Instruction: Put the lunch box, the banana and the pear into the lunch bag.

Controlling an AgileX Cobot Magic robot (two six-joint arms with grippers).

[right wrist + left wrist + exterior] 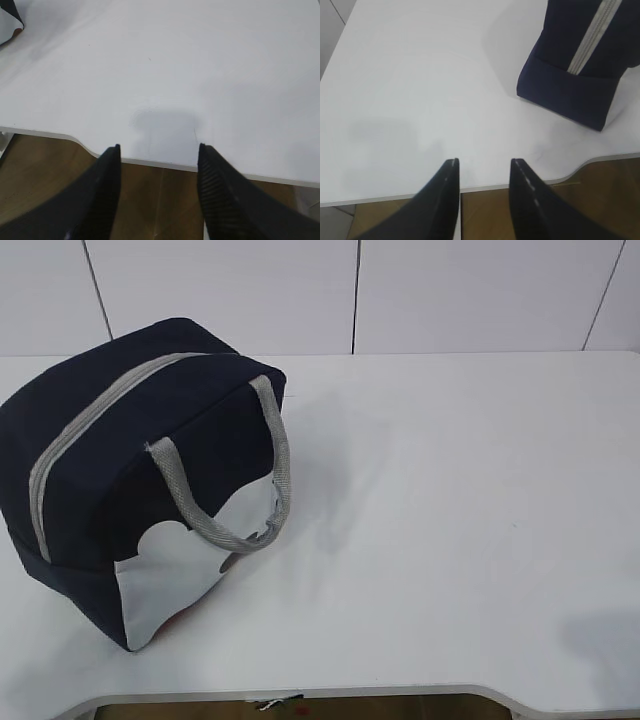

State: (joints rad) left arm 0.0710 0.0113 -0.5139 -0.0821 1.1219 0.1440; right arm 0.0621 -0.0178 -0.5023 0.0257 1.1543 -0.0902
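Exterior view: lunch bag [120,470] zipped shut, on table [460,520].

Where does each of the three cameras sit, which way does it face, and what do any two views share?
Exterior: raised at the table's near edge, slanting down at the lunch bag on the white table; no robot part shows.
Left wrist: above the near edge, facing the tabletop; open left pincer, bag end at upper right.
Right wrist: over the near edge, facing bare tabletop; open right pincer, empty.
Shared: exterior and left wrist both show the bag's grey zipper.
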